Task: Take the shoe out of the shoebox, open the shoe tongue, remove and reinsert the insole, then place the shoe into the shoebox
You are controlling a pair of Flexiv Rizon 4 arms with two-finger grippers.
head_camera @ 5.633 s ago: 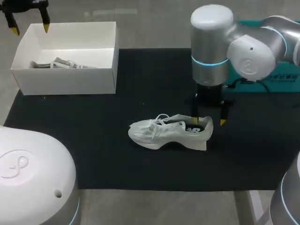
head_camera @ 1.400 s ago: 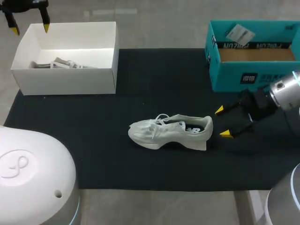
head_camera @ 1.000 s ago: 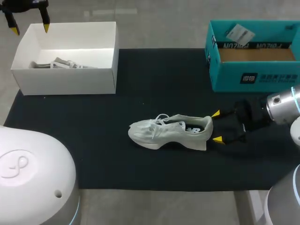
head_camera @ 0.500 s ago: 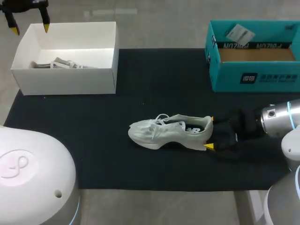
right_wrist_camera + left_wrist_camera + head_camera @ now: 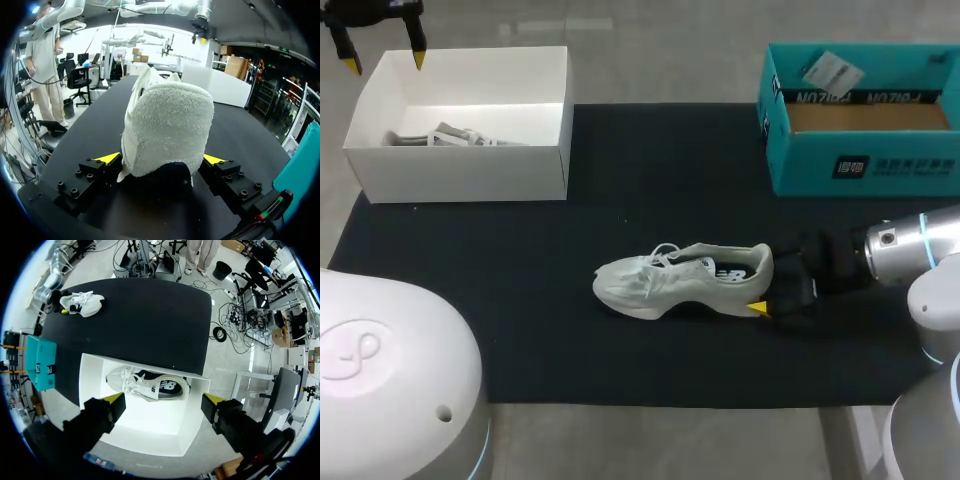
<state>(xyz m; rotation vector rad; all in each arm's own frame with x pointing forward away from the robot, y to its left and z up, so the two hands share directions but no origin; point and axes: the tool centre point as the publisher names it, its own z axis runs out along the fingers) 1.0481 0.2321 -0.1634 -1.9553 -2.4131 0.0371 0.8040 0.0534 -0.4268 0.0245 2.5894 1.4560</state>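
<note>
Right gripper [image 5: 763, 281] first: it lies low and level behind the heel of the shoe [image 5: 680, 280], fingers spread wide, one on each side of the heel. From the right wrist, the gripper [image 5: 161, 160] has the padded heel filling the gap between its yellow tips. They sit just beside it, but I cannot see either one pressing in, so I take it as open and holding nothing yet.

The shoe stands upright on its sole in the middle of the black mat [image 5: 620, 360], toe toward my left side and laces loose. A dark printed insole seems to show in the opening. I judge the insole work done and the last step begun: gripping the shoe to put it away.

The next move calls for closing squarely on the heel. The collar is soft and will give, so the grip should land low, where the heel is stiffer. Held from the back, the toe will likely droop, so the lift needs height to clear a box wall.

A teal box [image 5: 860, 140] stands near my right arm at the mat's far corner. A white box [image 5: 460, 165] stands at the far left with a second shoe [image 5: 450, 137] inside. I cannot tell which one is the shoebox.

My left gripper [image 5: 165, 400] hangs above the white box, wide open and empty.
</note>
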